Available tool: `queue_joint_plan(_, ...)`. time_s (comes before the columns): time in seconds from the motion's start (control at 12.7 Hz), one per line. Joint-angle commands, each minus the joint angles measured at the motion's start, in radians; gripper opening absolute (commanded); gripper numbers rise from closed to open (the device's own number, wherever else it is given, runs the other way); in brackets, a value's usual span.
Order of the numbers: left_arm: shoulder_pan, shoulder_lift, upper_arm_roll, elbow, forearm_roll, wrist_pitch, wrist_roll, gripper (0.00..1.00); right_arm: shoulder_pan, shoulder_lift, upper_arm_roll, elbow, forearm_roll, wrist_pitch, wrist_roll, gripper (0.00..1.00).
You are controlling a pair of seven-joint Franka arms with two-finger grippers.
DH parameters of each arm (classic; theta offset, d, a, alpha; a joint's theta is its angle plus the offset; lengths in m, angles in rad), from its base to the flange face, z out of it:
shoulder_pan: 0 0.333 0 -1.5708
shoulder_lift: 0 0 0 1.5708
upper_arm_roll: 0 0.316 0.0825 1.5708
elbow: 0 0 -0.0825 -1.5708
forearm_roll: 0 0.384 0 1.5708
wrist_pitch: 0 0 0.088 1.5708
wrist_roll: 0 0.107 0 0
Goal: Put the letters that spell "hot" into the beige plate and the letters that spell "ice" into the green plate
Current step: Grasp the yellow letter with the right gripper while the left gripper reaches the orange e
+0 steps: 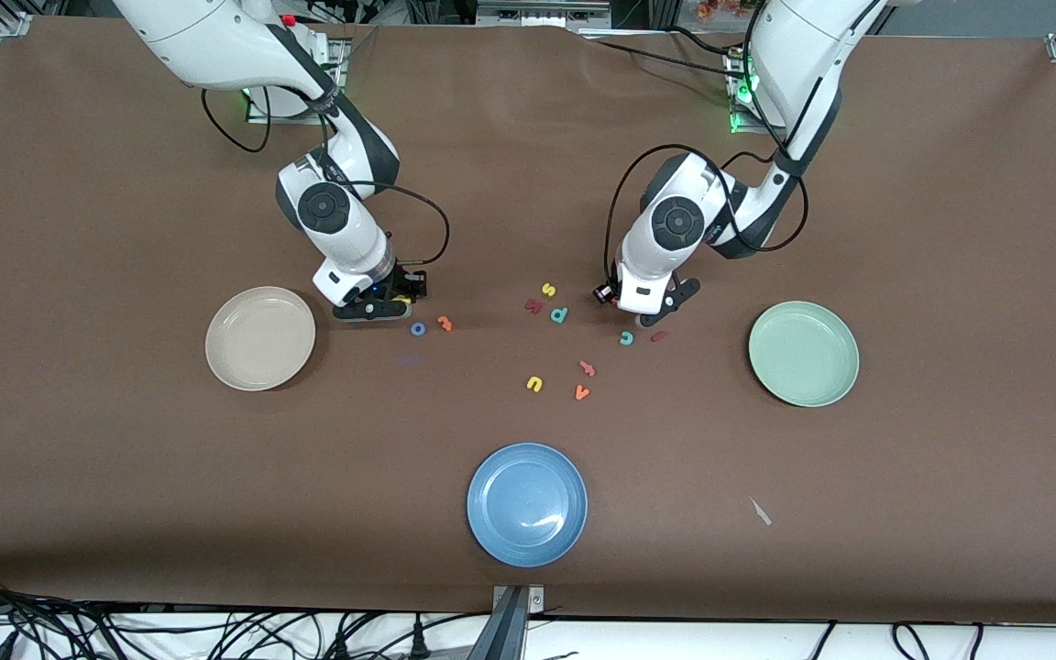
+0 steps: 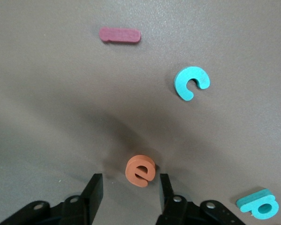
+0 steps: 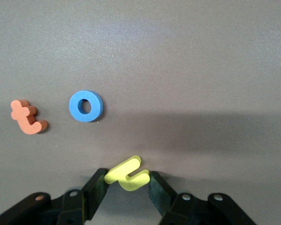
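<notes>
The right pincer (image 3: 127,185) is low on the bench (image 1: 79,440), just beside the beige plate (image 1: 260,338). Its wrist view shows what the front view hides: the yellow h (image 3: 127,174) sits between the two black fingers (image 3: 96,190), and both fingers touch it, so the pincer is pinching the h. In the front view only a bit of yellow peeks out under the right pincer (image 1: 390,302). The blue o (image 3: 85,106) lies flat close by, and the orange t (image 3: 27,117) lies beside the o. In the front view the o (image 1: 418,328) and the t (image 1: 445,323) lie side by side, a bit nearer the front camera than the pincer.

The left pincer (image 2: 130,194) is low too, toward the green plate (image 1: 803,354). Its wrist view shows the orange e (image 2: 140,170) lying flat between the fingers (image 2: 94,192). There is a small gap on each side, so the fingers are spread around the e and not yet squeezing it. The front view does not show the e at all; the left pincer (image 1: 649,316) covers it. The teal c (image 2: 191,83) and the dark red i (image 2: 120,35) lie flat near it. The teal p (image 2: 260,205) shows at the edge of the wrist view.

Only the front view shows the plates. Both plates have no letters in them. A blue plate (image 1: 527,503) sits nearest the front camera.
</notes>
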Motion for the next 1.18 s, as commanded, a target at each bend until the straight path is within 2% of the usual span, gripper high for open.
queue_joint_plan(0.0, -0.013, 0.007, 0.009, 0.01, -0.015, 0.011, 0.003, 0.5, 0.008, 0.029, -0.016, 0.0, -0.027, 0.017, 0.016, 0.35)
queue_joint_plan(0.16, -0.014, 0.009, 0.009, 0.01, -0.015, 0.009, 0.005, 0.38, 0.008, 0.029, -0.017, 0.0, -0.027, 0.017, 0.016, 0.27)
queue_joint_plan(0.24, -0.014, 0.009, 0.01, 0.012, -0.014, 0.009, 0.005, 0.38, 0.008, 0.029, -0.017, 0.0, -0.027, 0.017, 0.016, 0.24)
queue_joint_plan(0.47, -0.011, 0.015, 0.013, 0.013, 0.0, 0.011, 0.009, 0.38, 0.008, -0.014, -0.025, 0.0, -0.028, 0.002, 0.006, 0.24)
queue_joint_plan(0.79, -0.004, 0.03, 0.017, 0.027, 0.001, 0.011, 0.011, 0.37, -0.005, -0.163, -0.04, 0.003, -0.022, -0.202, -0.039, 0.24)
queue_joint_plan(1.1, -0.007, 0.03, 0.017, 0.027, 0.004, 0.011, 0.017, 0.06, -0.021, -0.226, -0.095, 0.003, -0.014, -0.248, -0.164, 0.24)
